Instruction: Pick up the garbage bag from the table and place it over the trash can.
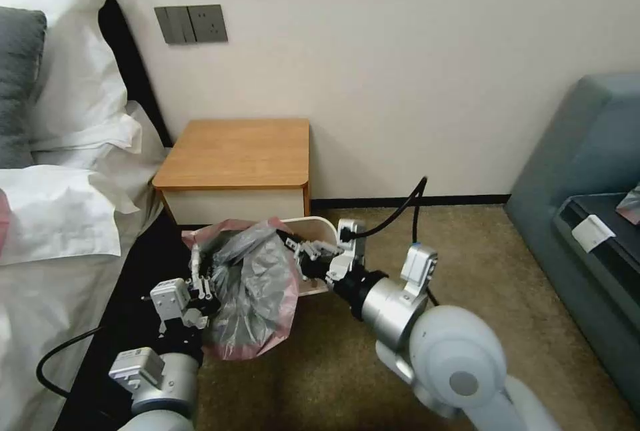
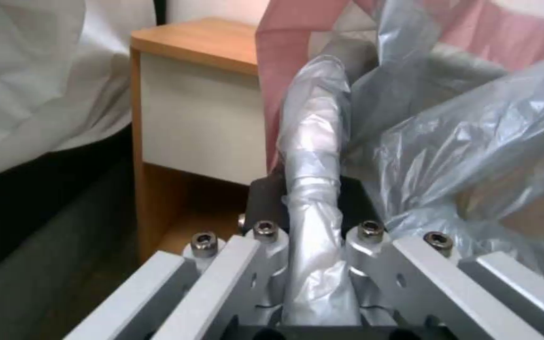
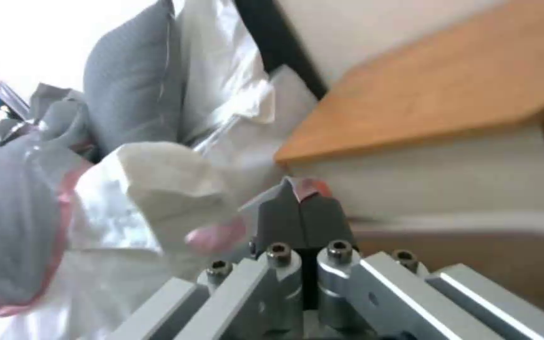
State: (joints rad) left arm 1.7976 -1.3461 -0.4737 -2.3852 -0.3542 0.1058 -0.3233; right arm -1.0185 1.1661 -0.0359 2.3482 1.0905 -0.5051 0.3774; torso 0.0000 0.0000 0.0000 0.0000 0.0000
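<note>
We hold the bag (image 1: 257, 284) stretched in the air just in front of the table (image 1: 237, 151), partly draped over the bin (image 1: 319, 227) that stands below the table's front edge. Our left gripper (image 1: 200, 277) is pinched on a twisted rope of grey film on the bag's bed side; our right gripper (image 1: 303, 259), pads pressed together on the pink rim, sits over the bin's opening, toward its far lip. The risk, we judge: thin film slipping from either pinch, or the rim snagging and tipping the light bin.
</note>
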